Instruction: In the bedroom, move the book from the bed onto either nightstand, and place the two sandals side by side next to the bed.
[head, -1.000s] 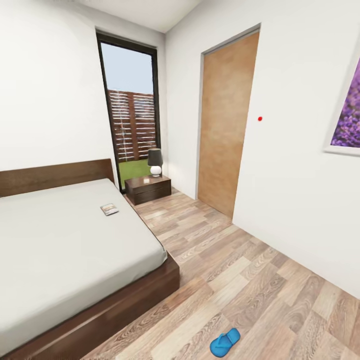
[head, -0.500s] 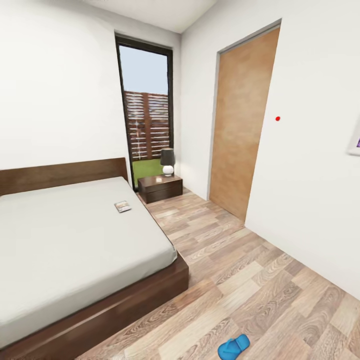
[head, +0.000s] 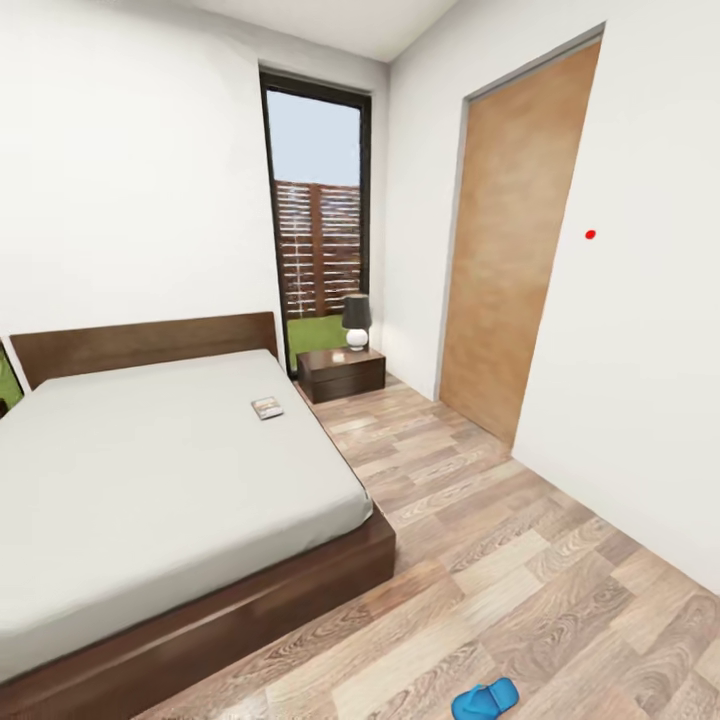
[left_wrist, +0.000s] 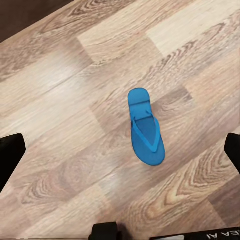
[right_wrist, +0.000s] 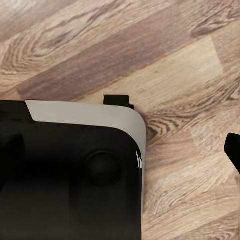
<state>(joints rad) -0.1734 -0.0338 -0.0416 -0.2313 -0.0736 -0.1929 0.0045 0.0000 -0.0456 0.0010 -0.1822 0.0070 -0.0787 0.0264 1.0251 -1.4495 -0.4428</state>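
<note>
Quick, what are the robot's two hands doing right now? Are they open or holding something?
Left gripper: open, holding nothing; a blue sandal lies on the floor below it.
Right gripper: cannot be told; just one fingertip shows.

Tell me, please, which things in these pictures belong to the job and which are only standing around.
Belonging to the job:
book, lying on the bed
nightstand beside the bed, near the window
one blue sandal on the wood floor, away from the bed

Only standing around:
lamp on the nightstand
wooden door
window
</note>
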